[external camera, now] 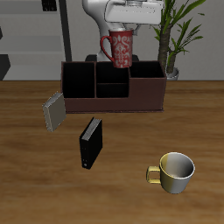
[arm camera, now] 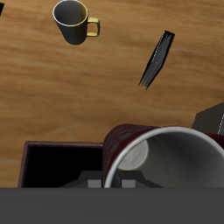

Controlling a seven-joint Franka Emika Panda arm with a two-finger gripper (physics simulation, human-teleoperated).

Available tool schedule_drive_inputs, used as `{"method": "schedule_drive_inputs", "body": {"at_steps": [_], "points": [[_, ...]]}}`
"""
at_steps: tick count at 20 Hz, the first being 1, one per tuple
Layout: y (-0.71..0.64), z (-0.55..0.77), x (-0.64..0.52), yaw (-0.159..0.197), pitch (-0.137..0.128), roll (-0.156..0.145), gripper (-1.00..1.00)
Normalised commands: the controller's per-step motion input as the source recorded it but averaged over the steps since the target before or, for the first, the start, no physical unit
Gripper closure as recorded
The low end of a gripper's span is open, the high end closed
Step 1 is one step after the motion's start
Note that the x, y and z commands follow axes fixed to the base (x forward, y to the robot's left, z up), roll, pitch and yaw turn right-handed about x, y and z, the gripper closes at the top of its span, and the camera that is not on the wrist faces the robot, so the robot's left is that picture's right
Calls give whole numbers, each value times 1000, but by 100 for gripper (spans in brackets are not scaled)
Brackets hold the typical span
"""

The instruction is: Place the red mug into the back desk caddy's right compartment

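Wooden tabletop [external camera: 35, 188] fills the scene, with a potted plant [external camera: 175, 35] behind the back desk caddy [external camera: 114, 101]. Much of the arm is cut off above the exterior view, and the gripper's white hand shows above the red mug [external camera: 120, 49] it carries; its fingers can be made out at the bottom of the wrist view, and the mug hangs clear above the caddy, so the grip is evidently closed on its rim. In the wrist view the mug's grey inside [arm camera: 171, 171] blocks most of the caddy, leaving one dark bay [arm camera: 61, 166] visible. Nearer the table's front edge than the caddy stand a grey book [external camera: 54, 111], a black book [external camera: 91, 143] and a yellowish-cream mug [external camera: 174, 171]. No writing is legible anywhere.
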Motion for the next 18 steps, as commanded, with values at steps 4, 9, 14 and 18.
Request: {"method": "schedule_drive_inputs", "body": {"at_steps": [4, 9, 14, 18], "points": [[72, -28, -165, 9, -13, -25, 100], [109, -137, -80, 14, 35, 13, 100], [143, -156, -25, 29, 18, 8, 100], [100, -96, 10, 7, 28, 12, 100]]}}
